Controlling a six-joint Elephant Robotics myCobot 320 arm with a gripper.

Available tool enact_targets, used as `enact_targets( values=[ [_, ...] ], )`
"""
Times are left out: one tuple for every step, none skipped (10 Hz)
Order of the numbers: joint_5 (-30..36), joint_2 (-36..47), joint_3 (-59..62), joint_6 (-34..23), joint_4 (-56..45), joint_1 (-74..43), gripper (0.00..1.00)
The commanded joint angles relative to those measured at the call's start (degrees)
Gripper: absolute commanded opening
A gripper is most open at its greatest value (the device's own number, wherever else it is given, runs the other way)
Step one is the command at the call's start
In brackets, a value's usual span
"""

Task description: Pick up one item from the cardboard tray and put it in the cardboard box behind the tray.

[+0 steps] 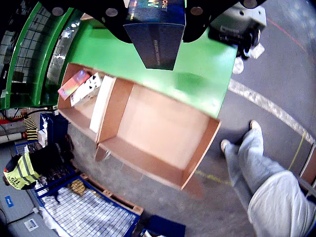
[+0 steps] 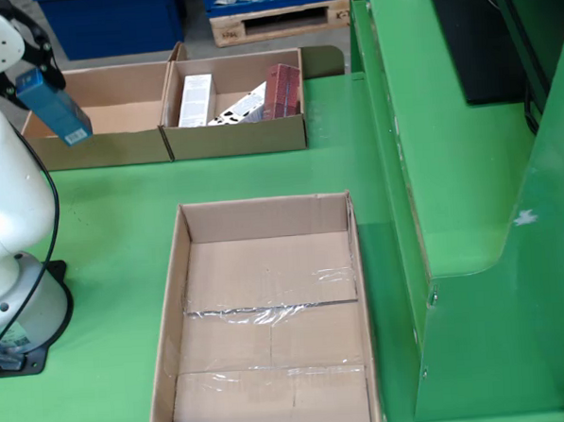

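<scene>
My gripper (image 2: 30, 65) is shut on a dark blue carton (image 2: 55, 107), held tilted in the air over the left cardboard box (image 2: 108, 149) at the back of the green table. In the wrist view the blue carton (image 1: 157, 34) fills the top centre between the black fingers (image 1: 112, 14), above the wide, bare cardboard box (image 1: 148, 163). The right back box (image 2: 240, 138) holds a white carton (image 2: 196, 99), a red carton (image 2: 280, 90) and a patterned one. The long cardboard tray (image 2: 176, 273) in front shows only its taped floor.
The white robot base (image 2: 12, 301) and its black cable stand at the left of the fixed view. A raised green ledge (image 2: 450, 164) runs along the right. A person's legs (image 1: 256, 163) stand on the floor beside the table; blue crates (image 1: 89, 212) and a pallet lie beyond.
</scene>
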Motion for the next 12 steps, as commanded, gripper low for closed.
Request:
enact_targets(
  values=[
    [-1.40, -24.49, 25.22, -2.24, 17.56, -1.39, 0.00],
    [-1.98, -25.69, 25.22, -2.32, 20.45, -1.18, 0.00],
    [-1.98, -25.69, 25.22, -2.32, 20.45, -1.18, 0.00],
    [-1.98, -25.69, 25.22, -2.32, 20.44, -1.18, 0.00],
    [-1.98, -25.69, 25.22, -2.32, 20.44, -1.18, 0.00],
    [-1.98, -25.69, 25.22, -2.32, 20.44, -1.18, 0.00],
    [-1.98, -25.69, 25.22, -2.32, 20.45, -1.18, 0.00],
    [-1.98, -25.69, 25.22, -2.32, 20.44, -1.18, 0.00],
    [-1.98, -25.69, 25.22, -2.32, 20.45, -1.18, 0.00],
    [-1.98, -25.69, 25.22, -2.32, 20.44, -1.18, 0.00],
    [-1.98, -25.69, 25.22, -2.32, 20.44, -1.18, 0.00],
    [-1.98, -25.69, 25.22, -2.32, 20.45, -1.18, 0.00]
  ],
)
